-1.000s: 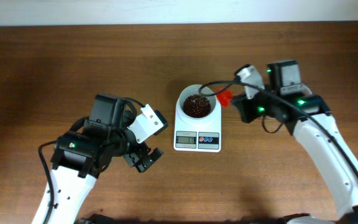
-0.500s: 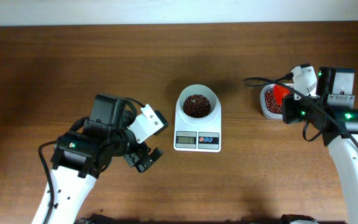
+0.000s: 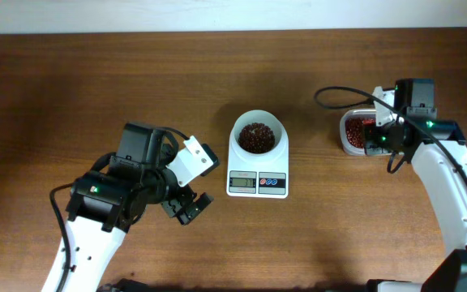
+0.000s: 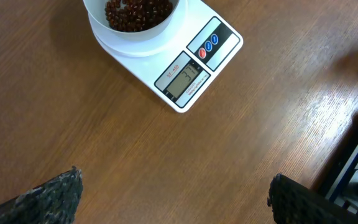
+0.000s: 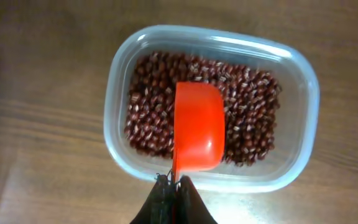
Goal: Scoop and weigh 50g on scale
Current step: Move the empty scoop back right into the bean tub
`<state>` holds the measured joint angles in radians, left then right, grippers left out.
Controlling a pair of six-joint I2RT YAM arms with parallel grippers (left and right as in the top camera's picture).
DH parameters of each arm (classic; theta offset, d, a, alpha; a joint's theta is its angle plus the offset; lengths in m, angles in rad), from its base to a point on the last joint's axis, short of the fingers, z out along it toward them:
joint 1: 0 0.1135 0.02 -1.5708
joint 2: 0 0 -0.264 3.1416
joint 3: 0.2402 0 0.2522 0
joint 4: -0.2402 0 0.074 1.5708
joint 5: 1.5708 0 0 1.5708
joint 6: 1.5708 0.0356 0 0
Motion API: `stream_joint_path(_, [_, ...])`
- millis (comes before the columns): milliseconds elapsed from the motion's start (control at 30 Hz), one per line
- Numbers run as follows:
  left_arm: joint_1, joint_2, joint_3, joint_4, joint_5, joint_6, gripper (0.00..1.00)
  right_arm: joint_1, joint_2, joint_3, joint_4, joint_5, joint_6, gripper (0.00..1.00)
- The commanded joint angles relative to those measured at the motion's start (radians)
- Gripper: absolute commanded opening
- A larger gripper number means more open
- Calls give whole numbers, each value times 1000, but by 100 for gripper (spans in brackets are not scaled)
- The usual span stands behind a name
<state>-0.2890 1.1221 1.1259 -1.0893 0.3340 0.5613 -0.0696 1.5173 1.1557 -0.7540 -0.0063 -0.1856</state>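
Finding: the right jaws were pressed together on the thin handle of the orange scoop [image 5: 199, 127]. The scoop's long axis ran straight out from the jaws, and its cup sat over the middle of the clear tub [image 5: 303, 81]. The tub stood toward the right edge of the surface [image 3: 96, 81] and held a bed of red-brown beans [image 5: 148, 112]. No beans showed on the scoop's visible face. Whether the cup touched the bed could not be told.

The scale [image 3: 258, 182] stood at the centre of the surface, well apart from the tub and to its left. A heap of beans [image 3: 255, 138] already lay in its white bowl [image 3: 242, 122]. The display [image 4: 182, 81] was lit, and its digits showed a number in the thirties.

The left jaws were spread wide and held nothing. They hung over bare wood near the front edge, left of the scale.

Assessment: the right arm [image 3: 440, 174] was the nearer to the tub and alone carried the tool. Any further portion would have to be dug from the bed beneath the cup, then carried leftward to the bowl with the cup kept level.
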Motion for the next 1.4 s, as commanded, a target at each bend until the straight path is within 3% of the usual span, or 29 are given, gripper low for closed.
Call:
stream_joint_path(0, [4, 0, 0, -1, 18, 19, 99, -5, 23, 17, 31, 55, 11, 4])
stream_joint_path(300, [4, 0, 0, -1, 18, 19, 99, -5, 92, 16, 36, 116, 12, 4])
stream_joint_path(633, [4, 0, 0, -1, 18, 19, 99, -5, 113, 16, 37, -127, 12, 4])
stream_joint_path(1100, [4, 0, 0, -1, 18, 19, 99, -35, 113, 14, 36, -143, 93, 4])
stream_joint_path(1367, [4, 0, 0, -1, 18, 19, 99, -174, 228, 14, 36, -407, 89, 4])
